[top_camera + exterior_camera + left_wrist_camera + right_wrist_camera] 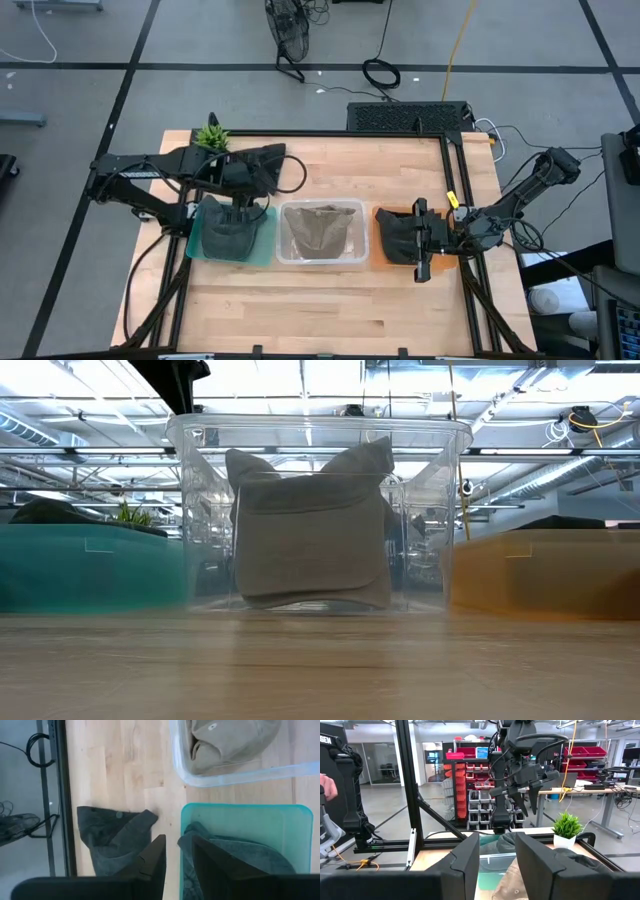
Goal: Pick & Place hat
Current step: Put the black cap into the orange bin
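Room: grey floor with dark tape lines and cables around the table; right wrist view alone shows shelves of red bins and a person's hand (326, 786) at the edge.
Table (330, 300): light wood, black frame.
Clear bin (321, 233): centre, holding a tan hat (320, 230); low view shows it upright inside.
Teal bin (262, 242): left, dark hat (228, 232) inside.
Orange bin (379, 240): right, dark hat (397, 235) inside.
Loose hat (112, 837): on wood beside the teal bin, plainest in left wrist view.
Plant (211, 135): back left corner.
Left gripper (177, 857): above the teal bin, fingers apart, empty.
Right gripper (497, 852): over the orange bin, fingers parted, empty.
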`<control>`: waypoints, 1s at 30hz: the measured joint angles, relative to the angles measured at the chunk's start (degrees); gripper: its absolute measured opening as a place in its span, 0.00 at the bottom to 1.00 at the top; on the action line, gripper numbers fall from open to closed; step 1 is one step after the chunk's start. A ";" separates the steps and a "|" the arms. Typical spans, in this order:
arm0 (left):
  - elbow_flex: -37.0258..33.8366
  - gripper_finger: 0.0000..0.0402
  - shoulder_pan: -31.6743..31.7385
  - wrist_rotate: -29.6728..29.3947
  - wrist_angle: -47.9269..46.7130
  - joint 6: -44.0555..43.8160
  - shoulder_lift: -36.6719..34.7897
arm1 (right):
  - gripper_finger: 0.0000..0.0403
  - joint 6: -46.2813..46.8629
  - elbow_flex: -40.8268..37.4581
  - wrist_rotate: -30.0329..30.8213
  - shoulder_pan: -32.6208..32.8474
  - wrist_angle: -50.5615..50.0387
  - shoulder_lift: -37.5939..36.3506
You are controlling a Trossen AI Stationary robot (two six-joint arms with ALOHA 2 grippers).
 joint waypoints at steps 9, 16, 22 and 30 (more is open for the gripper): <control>0.00 0.25 0.14 -0.28 0.00 0.57 0.02 | 0.28 0.00 0.00 -0.02 0.00 0.00 0.00; 0.00 0.25 0.19 -0.52 0.02 1.43 0.04 | 0.28 0.00 0.00 -0.02 0.00 0.00 0.00; 0.00 0.25 0.17 -0.52 0.02 1.41 0.04 | 0.28 0.00 0.02 -0.02 0.00 0.00 0.00; 0.00 0.25 0.17 -0.52 0.04 0.18 0.04 | 0.28 0.00 0.03 -0.02 0.00 -0.01 0.00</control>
